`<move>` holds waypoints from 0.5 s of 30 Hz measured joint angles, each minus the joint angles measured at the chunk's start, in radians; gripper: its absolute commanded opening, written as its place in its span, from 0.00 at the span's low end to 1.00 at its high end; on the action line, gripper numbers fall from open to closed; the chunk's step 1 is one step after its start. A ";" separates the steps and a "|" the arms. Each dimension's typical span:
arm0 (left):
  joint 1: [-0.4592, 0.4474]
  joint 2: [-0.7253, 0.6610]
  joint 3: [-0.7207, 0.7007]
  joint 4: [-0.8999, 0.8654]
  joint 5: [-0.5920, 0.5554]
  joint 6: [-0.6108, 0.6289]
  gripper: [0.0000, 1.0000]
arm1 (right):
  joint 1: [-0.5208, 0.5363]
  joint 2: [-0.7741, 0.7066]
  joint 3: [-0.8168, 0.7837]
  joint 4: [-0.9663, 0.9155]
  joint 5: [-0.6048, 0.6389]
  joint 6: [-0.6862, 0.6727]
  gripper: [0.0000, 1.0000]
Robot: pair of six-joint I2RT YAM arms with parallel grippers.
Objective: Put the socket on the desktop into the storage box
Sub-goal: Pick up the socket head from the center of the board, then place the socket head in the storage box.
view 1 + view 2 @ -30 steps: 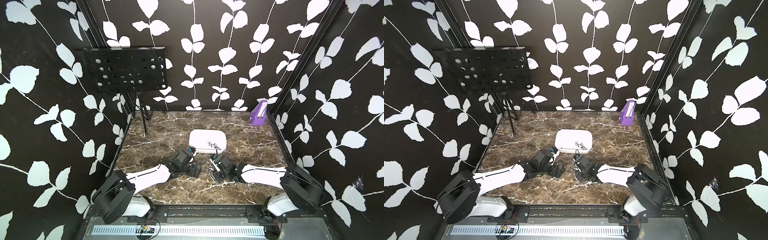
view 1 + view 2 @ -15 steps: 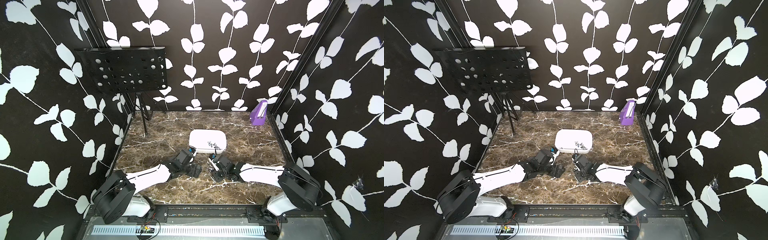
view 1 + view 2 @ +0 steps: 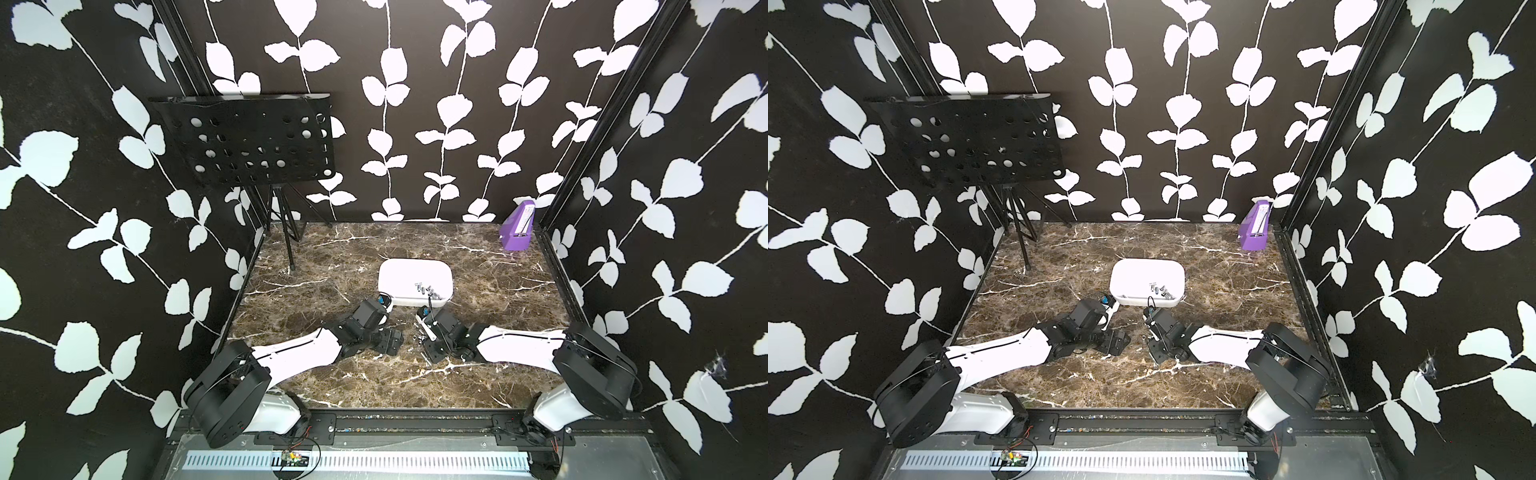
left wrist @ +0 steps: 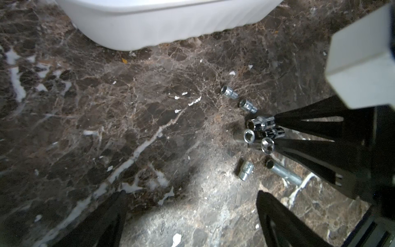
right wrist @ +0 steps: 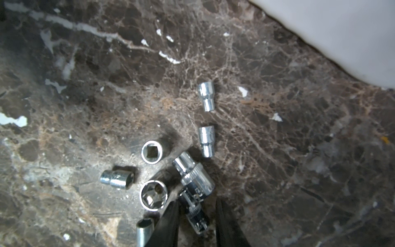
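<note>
Right now my right gripper (image 5: 196, 205) straddles one socket (image 5: 196, 220) on the desktop (image 5: 85, 107), among other loose sockets (image 5: 152, 152) near the storage box (image 3: 395, 272); whether I pinch it, I cannot tell. My left gripper (image 4: 191, 192) hangs wide apart, empty.

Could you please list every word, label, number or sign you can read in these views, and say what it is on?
No text reads clearly in any view.
Purple box: white strip with dark marks, too small to read.
Large socket: faint stamped marks, blurred.
Small socket lying on its side: faint marks, blurred.
</note>
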 measured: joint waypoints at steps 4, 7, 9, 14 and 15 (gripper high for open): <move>0.000 0.000 0.000 0.000 0.000 0.000 0.94 | 0.000 0.000 0.000 0.000 -0.001 0.000 0.25; 0.000 0.000 0.000 0.000 0.000 0.000 0.94 | 0.000 0.000 0.000 0.000 -0.004 0.000 0.22; 0.000 0.000 0.000 0.000 0.000 0.000 0.94 | 0.000 0.000 0.000 0.000 -0.006 0.000 0.20; 0.000 0.000 0.000 0.000 0.000 0.000 0.94 | 0.000 -0.002 0.000 -0.001 -0.012 0.000 0.14; 0.000 0.000 0.000 0.000 0.000 0.000 0.94 | 0.000 -0.003 0.000 -0.002 -0.013 0.000 0.14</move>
